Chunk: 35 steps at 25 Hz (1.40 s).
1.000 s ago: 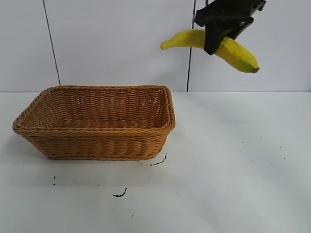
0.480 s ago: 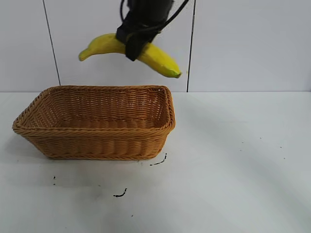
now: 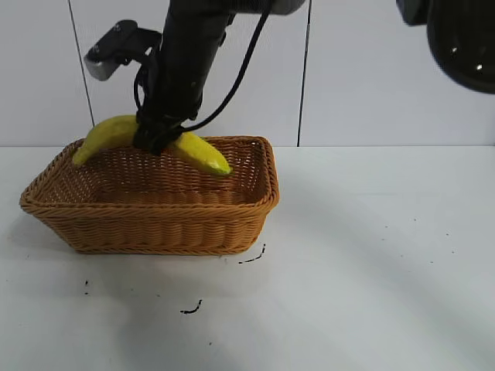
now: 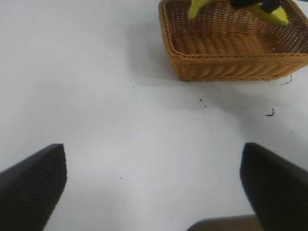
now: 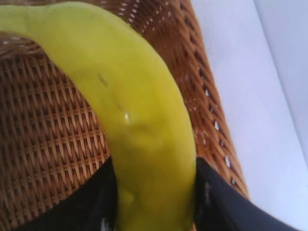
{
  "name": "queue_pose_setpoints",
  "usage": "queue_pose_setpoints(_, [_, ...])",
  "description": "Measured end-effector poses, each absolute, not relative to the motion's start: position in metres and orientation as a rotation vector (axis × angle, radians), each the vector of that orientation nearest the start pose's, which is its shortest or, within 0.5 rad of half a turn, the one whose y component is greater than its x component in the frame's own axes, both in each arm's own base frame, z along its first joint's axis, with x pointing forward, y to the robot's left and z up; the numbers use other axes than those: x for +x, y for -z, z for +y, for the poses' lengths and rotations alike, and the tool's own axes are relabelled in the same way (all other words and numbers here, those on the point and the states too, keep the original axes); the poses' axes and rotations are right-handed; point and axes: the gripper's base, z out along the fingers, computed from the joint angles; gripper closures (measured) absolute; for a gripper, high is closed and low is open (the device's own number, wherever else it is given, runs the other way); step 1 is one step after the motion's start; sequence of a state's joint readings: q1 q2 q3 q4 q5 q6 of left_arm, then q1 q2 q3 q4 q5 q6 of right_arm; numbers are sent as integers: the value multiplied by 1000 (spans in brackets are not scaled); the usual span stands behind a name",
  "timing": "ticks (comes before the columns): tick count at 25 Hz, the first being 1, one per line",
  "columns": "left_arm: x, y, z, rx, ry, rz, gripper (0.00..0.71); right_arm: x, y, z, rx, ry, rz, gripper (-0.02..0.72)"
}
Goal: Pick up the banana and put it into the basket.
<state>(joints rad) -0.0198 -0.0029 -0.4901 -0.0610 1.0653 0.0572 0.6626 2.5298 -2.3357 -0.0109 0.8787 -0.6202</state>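
Banana point(image 3: 197, 152) – right tool point(image 3: 152, 142) clamped – over basket point(image 3: 155, 224).

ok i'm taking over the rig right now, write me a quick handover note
Right tool: shut on the long curved yellow banana, holding it over the rectangular tan woven wicker basket, level with the rim.
Left tool: open, idle above the white table, away from the basket.
Done: banana picked up and carried to the basket.
Left: lower slightly, release, withdraw.
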Motion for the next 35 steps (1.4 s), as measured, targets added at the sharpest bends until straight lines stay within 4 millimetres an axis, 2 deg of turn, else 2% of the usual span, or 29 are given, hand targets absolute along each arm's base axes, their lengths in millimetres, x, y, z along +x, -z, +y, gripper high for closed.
queue_pose_setpoints(4, [-5, -274, -5, 82, 50, 2053, 15, 441, -158, 343, -1536, -3, 2047, 386])
queue_pose_setpoints(10, [-5, -274, -5, 82, 50, 2053, 15, 440, -152, 344, -1538, -16, 2060, 372])
queue_pose_setpoints(11, [-5, -274, -5, 82, 50, 2053, 15, 440, -152, 344, -1538, -16, 2060, 328])
queue_pose_setpoints(13, [-5, -274, -5, 82, 50, 2053, 15, 440, -152, 344, -1539, -16, 2062, 157])
queue_pose_setpoints(14, [-5, -274, -5, 82, 50, 2053, 15, 440, -152, 343, -1543, -16, 2067, 97])
queue_pose_setpoints(16, [-5, -274, -5, 82, 50, 2053, 15, 439, -153, 342, -1542, -18, 2083, 43])
queue_pose_setpoints(18, [-5, -274, -5, 82, 50, 2053, 15, 438, -162, 342, -1500, -32, 2108, 22])
queue_pose_setpoints(20, [-5, -274, -5, 82, 50, 2053, 15, 436, -179, 340, -1392, -68, 2154, 15])
queue_pose_setpoints(24, [-5, -274, -5, 82, 50, 2053, 15, 428, -230, 332, -1113, -158, 2263, 14])
queue_pose_setpoints(27, [-5, -274, -5, 82, 50, 2053, 15, 428, -256, 315, -946, -197, 2343, 14])
queue_pose_setpoints(30, [-5, -274, -5, 82, 50, 2053, 15, 445, -263, 281, -800, -186, 2418, 14])
queue_pose_setpoints(35, [-5, -274, -5, 82, 50, 2053, 15, 485, -260, 193, -532, -117, 2546, 14])
